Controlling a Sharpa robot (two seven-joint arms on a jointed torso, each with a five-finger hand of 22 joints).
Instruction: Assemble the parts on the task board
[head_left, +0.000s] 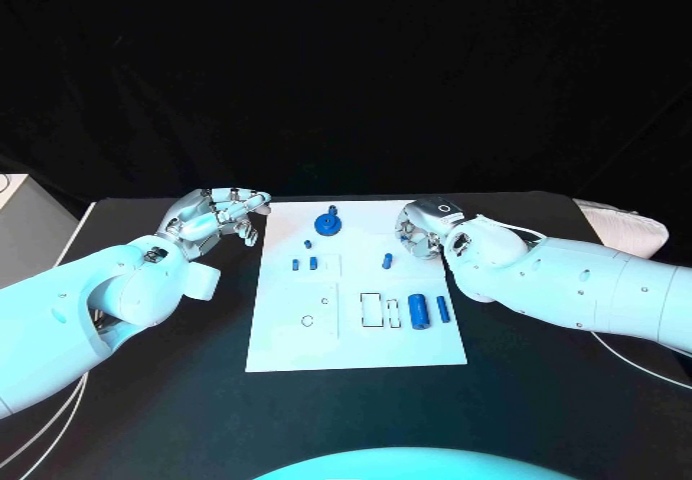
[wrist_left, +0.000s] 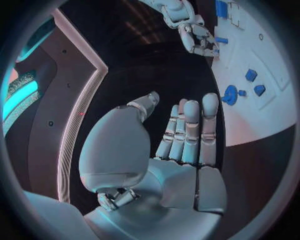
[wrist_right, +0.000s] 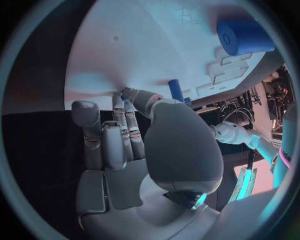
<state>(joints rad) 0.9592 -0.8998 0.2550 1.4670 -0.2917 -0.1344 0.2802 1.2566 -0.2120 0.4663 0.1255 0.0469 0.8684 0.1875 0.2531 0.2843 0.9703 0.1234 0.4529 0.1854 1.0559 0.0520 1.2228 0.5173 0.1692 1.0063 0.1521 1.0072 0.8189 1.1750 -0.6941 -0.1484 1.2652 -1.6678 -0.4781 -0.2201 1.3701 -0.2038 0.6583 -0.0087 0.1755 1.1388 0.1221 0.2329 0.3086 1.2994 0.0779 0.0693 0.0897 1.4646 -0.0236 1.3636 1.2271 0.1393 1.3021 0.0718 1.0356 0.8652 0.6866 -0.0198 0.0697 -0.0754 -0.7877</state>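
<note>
The white task board (head_left: 361, 340) lies mid-table. On it are a round blue part (head_left: 329, 224) at the far edge, several small blue pegs (head_left: 304, 264), a lone peg (head_left: 387, 260), and a thick blue cylinder (head_left: 418, 309) beside a thin one (head_left: 443, 308). My left hand (head_left: 224, 215) hovers off the board's far left corner, fingers partly bent and close together, holding nothing (wrist_left: 187, 135). My right hand (head_left: 423, 228) is at the board's far right edge, fingertips (wrist_right: 122, 100) down by the board (wrist_right: 125, 45). The lone peg (wrist_right: 176, 90) stands just beyond its thumb, not gripped.
Outlined slots (head_left: 381, 308) are cut in the board near the cylinders, and a small oval hole (head_left: 307, 320) lies to the left. A pale box edge (head_left: 12, 215) sits at the far left and a white object (head_left: 627, 228) at the far right. Black table surrounds the board.
</note>
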